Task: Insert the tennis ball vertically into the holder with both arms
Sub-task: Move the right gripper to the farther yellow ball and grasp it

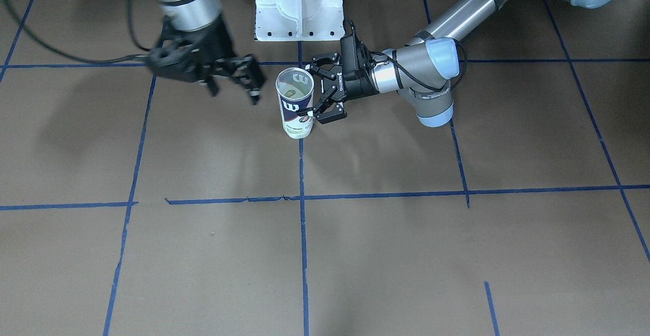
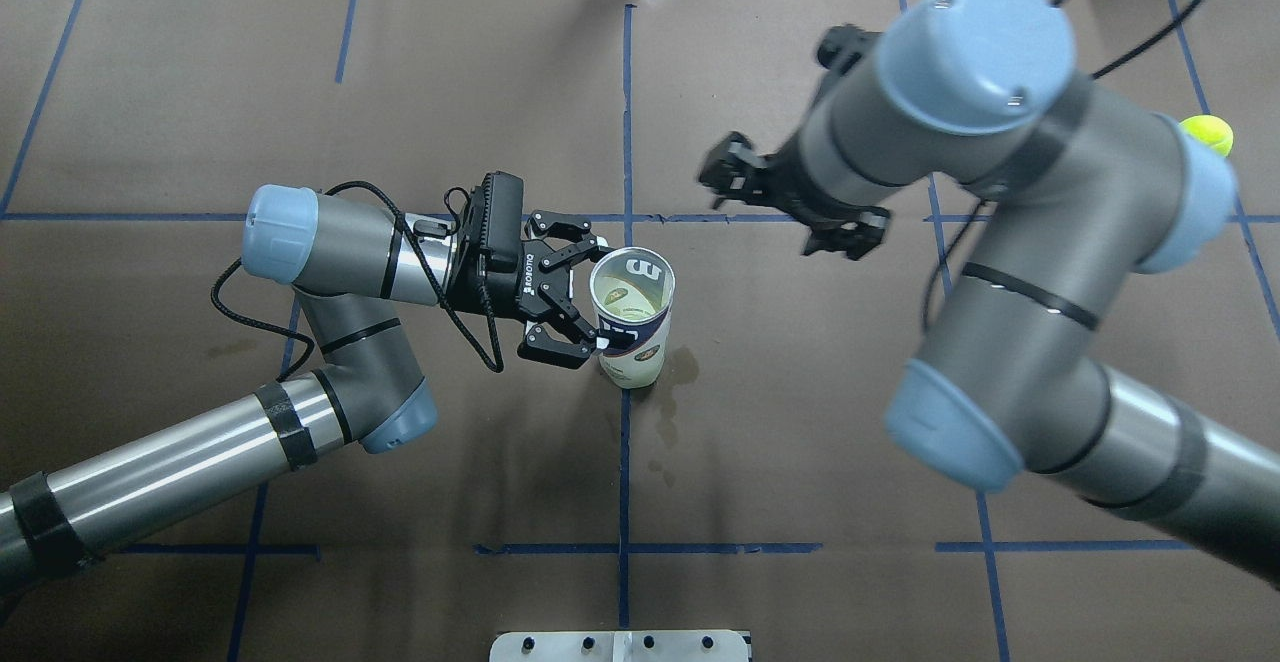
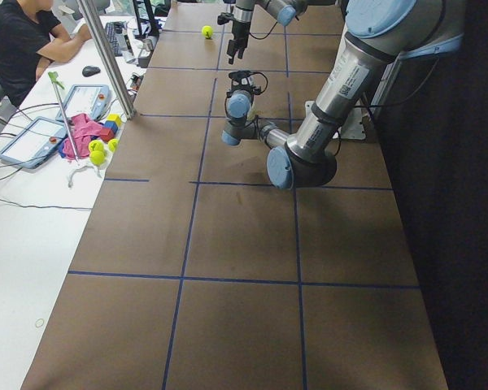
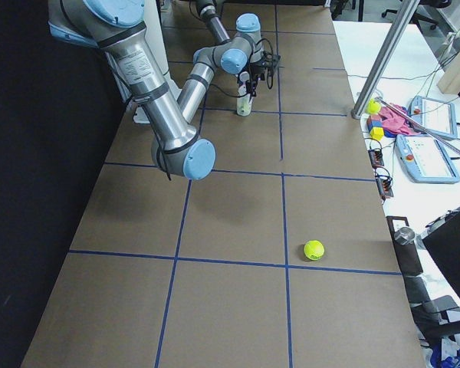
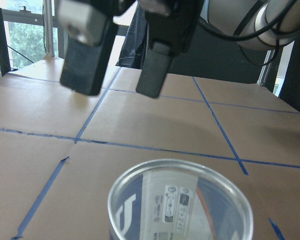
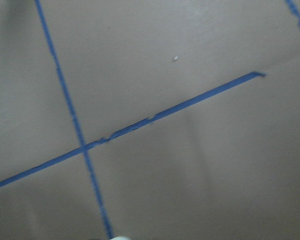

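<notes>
Nearest: clear plastic cylindrical holder (image 2: 634, 332) with navy and white label, upright on the brown table (image 2: 800, 422), long axis vertical, metal-rimmed mouth up. Just beside it, grey left arm (image 2: 340, 252), jaws spread wide, one fingertip right at the label. Higher, grey right arm (image 2: 1000, 272), jaws parted, empty. Well apart toward the table's right end, fuzzy yellow-green tennis ball (image 4: 313, 250) on a blue-taped square. Beyond the far edge, white bench (image 3: 24, 236) with more yellow balls (image 3: 98, 150)
</notes>
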`<act>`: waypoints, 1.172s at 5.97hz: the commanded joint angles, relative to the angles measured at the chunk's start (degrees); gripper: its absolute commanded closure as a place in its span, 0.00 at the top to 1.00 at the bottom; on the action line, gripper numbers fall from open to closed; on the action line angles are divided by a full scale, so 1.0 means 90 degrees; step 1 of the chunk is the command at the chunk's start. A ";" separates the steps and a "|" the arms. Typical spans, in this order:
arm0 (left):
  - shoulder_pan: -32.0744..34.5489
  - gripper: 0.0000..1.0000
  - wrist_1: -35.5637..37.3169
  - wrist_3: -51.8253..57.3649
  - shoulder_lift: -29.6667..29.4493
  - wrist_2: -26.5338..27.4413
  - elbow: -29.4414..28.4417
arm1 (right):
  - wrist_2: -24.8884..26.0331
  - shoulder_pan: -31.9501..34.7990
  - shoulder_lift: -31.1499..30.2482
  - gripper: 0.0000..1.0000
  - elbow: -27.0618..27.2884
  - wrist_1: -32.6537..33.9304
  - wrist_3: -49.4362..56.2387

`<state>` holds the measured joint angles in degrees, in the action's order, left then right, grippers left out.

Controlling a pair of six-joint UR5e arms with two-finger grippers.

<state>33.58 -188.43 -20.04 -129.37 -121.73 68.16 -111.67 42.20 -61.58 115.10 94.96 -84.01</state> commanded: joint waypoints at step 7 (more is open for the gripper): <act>-0.0020 0.96 0.0028 -0.0176 0.0020 0.0019 0.0025 | -0.1820 0.3573 -0.0982 0.99 -0.4648 -0.1981 0.5838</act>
<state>33.40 -188.30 -21.33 -129.12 -121.62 68.35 -127.93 74.10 -71.77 79.32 82.24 -32.13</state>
